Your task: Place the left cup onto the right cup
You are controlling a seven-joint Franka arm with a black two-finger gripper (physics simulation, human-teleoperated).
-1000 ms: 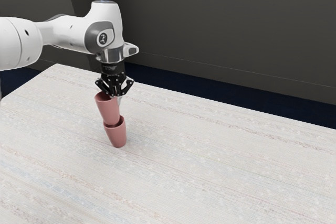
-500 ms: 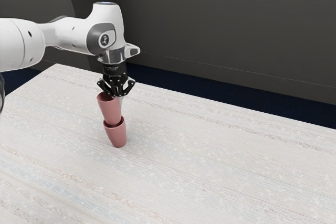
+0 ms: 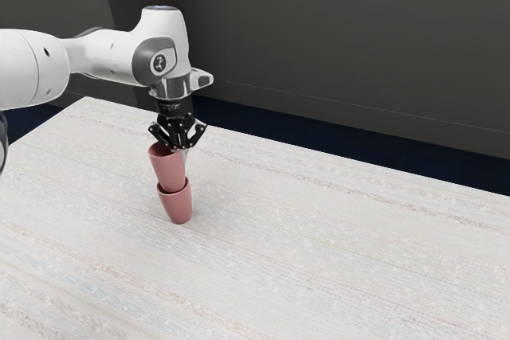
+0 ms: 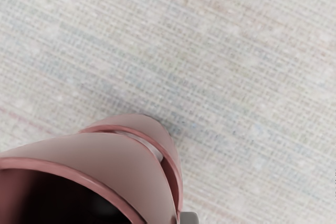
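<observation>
Two pink cups stand stacked on the table. The upper cup [image 3: 166,169] sits nested in the lower cup [image 3: 177,203] and leans toward the exterior view's left. My gripper [image 3: 178,147] points down at the upper cup's rim, on its right side, with the fingers pinched on the cup's wall. In the wrist view the upper cup [image 4: 89,161] is directly under my hand, its dark inside open toward the camera. The lower cup's rim [image 4: 167,148] curves around just beyond it.
The pale woven table top [image 3: 335,244] stretches wide around the stack, with free room toward the exterior view's right and front. Its far edge runs along a dark wall [image 3: 358,29] behind.
My gripper has shifted slightly toward the exterior view's right, and the upper cup's rim has moved with it, so the cup stands a little less tilted. The lower cup has stayed put.
</observation>
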